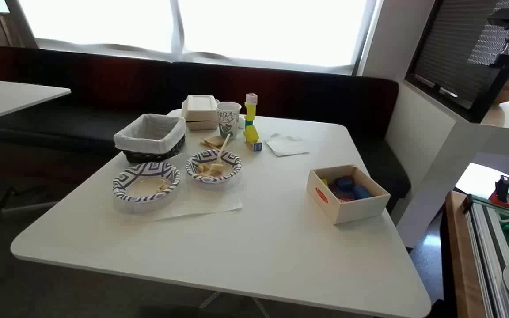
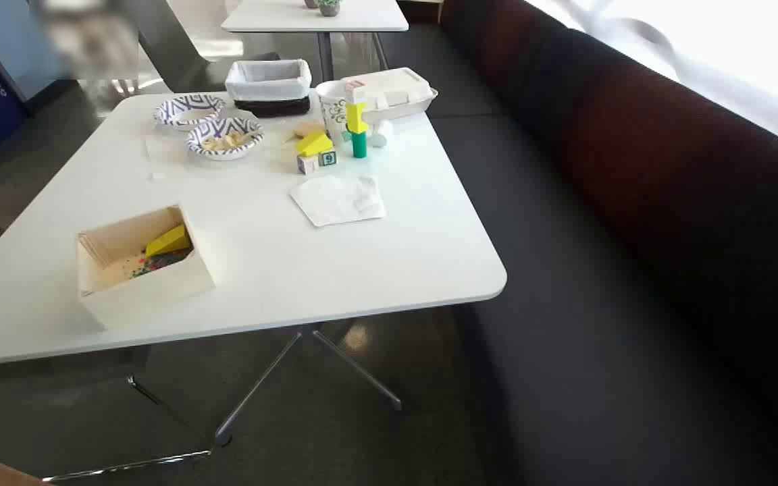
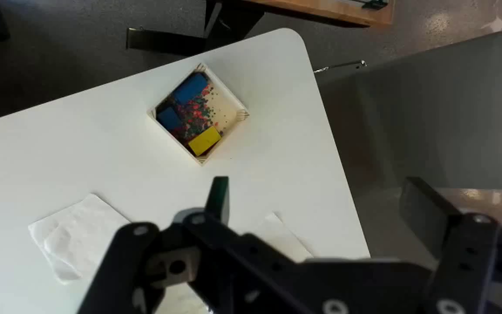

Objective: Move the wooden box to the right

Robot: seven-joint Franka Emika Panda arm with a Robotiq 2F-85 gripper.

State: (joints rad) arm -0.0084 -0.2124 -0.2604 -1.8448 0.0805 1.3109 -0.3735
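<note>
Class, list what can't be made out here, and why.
Any contents of the off-white clamshell container: hidden by its lid in both exterior views.
Any wording on the red oval label of the pale square wooden box: too small in an exterior view.
Black two-finger gripper: partly cut off by the wrist view's bottom edge.

Right of centre in an exterior view, the box (image 1: 360, 210) is smooth, matt wood; the table (image 1: 259, 247), mid-frame, has a smooth top, and the napkin (image 1: 286, 145) just above centre is creased paper. Low in an exterior view, a table leg (image 2: 258, 387) is shiny metal.
</note>
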